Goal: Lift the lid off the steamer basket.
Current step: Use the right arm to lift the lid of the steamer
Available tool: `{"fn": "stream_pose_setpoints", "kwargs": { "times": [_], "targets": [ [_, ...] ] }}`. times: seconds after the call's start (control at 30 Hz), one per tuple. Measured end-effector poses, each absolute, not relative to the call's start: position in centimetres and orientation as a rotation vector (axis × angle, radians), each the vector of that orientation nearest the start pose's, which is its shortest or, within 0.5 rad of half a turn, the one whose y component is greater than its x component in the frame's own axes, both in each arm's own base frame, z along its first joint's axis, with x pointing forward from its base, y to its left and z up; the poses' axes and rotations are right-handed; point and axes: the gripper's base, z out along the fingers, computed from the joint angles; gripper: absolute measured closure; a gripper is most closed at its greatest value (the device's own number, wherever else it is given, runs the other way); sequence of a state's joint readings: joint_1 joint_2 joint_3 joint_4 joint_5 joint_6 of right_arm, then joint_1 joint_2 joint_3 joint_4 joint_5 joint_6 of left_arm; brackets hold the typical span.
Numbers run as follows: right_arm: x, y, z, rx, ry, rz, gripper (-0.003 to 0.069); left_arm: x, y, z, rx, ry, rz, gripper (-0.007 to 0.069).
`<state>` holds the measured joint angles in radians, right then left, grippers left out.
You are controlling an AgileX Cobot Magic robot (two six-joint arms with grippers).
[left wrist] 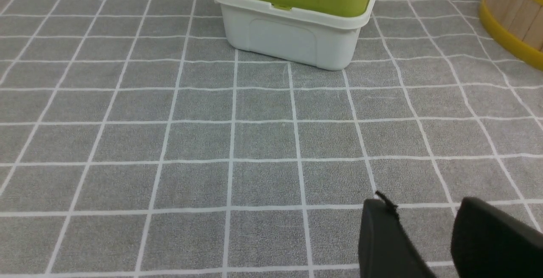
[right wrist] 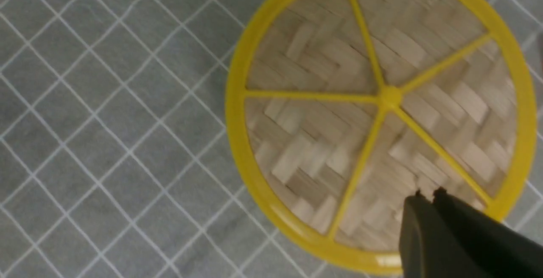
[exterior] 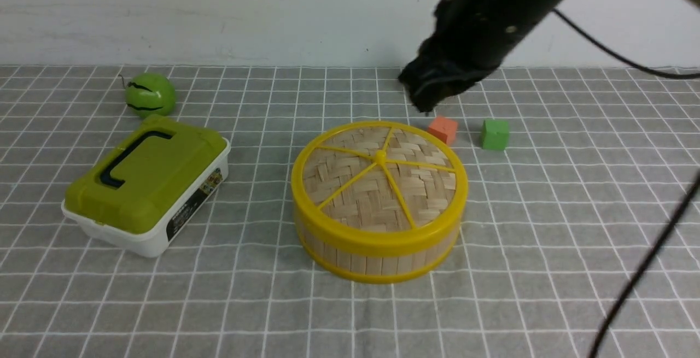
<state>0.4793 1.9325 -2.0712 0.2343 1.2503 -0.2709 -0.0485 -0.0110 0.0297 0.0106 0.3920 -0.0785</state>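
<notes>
Lid [exterior: 350, 183] is sitting on the steamer basket [exterior: 377, 264], covering it, near the middle of the tabletop [exterior: 246, 303]; its yellow rim, spokes and central knob are facing up. The right end effector [right wrist: 426, 196] is hovering above the lid, blurred in the front view, its fingertips just starting to part, holding nothing. The left end effector [left wrist: 423, 203] is holding its fingers apart, released, with only tabletop showing between them.

To the left of the basket, a white box [exterior: 134, 243] is standing at a slant, wearing an olive-green cover [exterior: 186, 164] with a dark handle [exterior: 130, 157]. A green ball [exterior: 150, 94] with dark stripes is resting just behind it. Beyond the basket's far right edge, an orange block [exterior: 443, 129] is lying close by, and a green block [exterior: 495, 134] is sitting farther right, apart from the orange one.
</notes>
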Motion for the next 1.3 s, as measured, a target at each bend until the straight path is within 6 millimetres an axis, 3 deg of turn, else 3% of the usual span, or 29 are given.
{"fn": "stream_pose_setpoints", "kwargs": {
  "times": [0.13,0.27,0.47,0.6,0.73,0.83,0.9,0.93,0.97,1.07,1.3],
  "targets": [
    [38.8,24.4,34.1,-0.96,2.464,0.352,0.0606,5.2,-0.2,16.9,-0.022,1.895,-0.076,0.0386],
    [39.6,25.3,32.3,-0.91,2.516,0.283,0.0539,5.2,-0.2,16.9,-0.022,1.895,-0.076,0.0386],
    [40.9,25.2,30.0,-0.781,2.604,0.182,0.0265,5.2,-0.2,16.9,-0.022,1.895,-0.076,0.0386],
    [41.5,25.6,28.1,-0.762,2.635,0.176,0.0181,5.2,-0.2,16.9,-0.022,1.895,-0.076,0.0386],
    [42.0,25.9,26.8,-0.73,2.653,0.181,0.0207,5.2,-0.2,16.9,-0.022,1.895,-0.076,0.0386],
    [42.3,26.0,26.2,-0.718,2.658,0.183,0.0293,5.2,-0.2,16.9,-0.022,1.895,-0.076,0.0386],
    [42.4,26.1,26.2,-0.715,2.649,0.186,0.0415,5.2,-0.2,16.9,-0.022,1.895,-0.076,0.0386],
    [42.4,26.1,26.2,-0.715,2.648,0.187,0.0415,5.2,-0.2,16.9,-0.022,1.895,-0.076,0.0386],
    [42.4,26.1,26.2,-0.714,2.645,0.188,0.0487,5.2,-0.2,16.9,-0.022,1.895,-0.076,0.0386],
    [42.4,26.1,26.3,-0.682,2.652,0.192,0.0578,5.2,-0.2,16.9,-0.022,1.895,-0.076,0.0386],
    [42.5,26.1,26.3,-0.612,2.657,0.205,0.0545,5.2,-0.2,16.9,-0.022,1.895,-0.076,0.0386]
  ]
}}
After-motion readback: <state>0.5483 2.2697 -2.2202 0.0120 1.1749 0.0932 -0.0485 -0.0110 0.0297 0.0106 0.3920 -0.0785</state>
